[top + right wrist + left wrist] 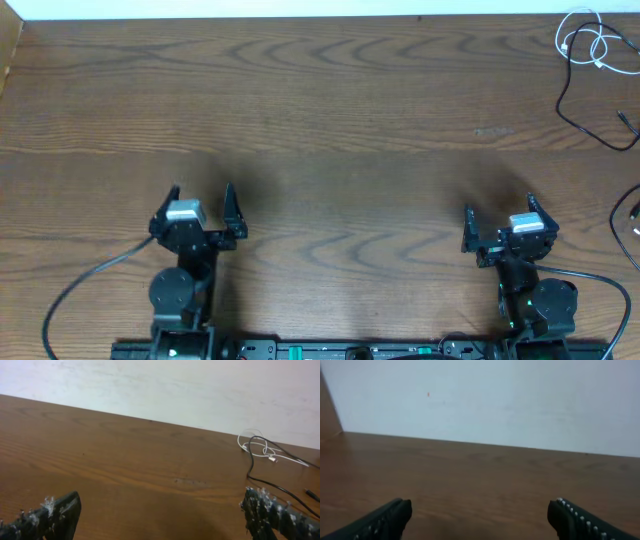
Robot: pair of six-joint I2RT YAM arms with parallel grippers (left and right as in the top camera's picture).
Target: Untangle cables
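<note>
A white cable (590,42) lies looped at the table's far right corner, crossed by a thin black cable (572,100) that runs down toward the right edge. Both show in the right wrist view, the white cable (260,450) and the black cable (260,479), at the upper right. Another black cable end (634,215) shows at the right edge. My left gripper (202,200) is open and empty at the near left, far from the cables; its wrist view shows only bare table between the jaws (480,515). My right gripper (498,218) is open and empty at the near right (160,510), well short of the cables.
The wooden table (330,130) ends at a white wall along the far edge. Thick black arm cables (80,290) trail from both grippers toward the front edge. A wooden edge (8,50) stands at the far left corner.
</note>
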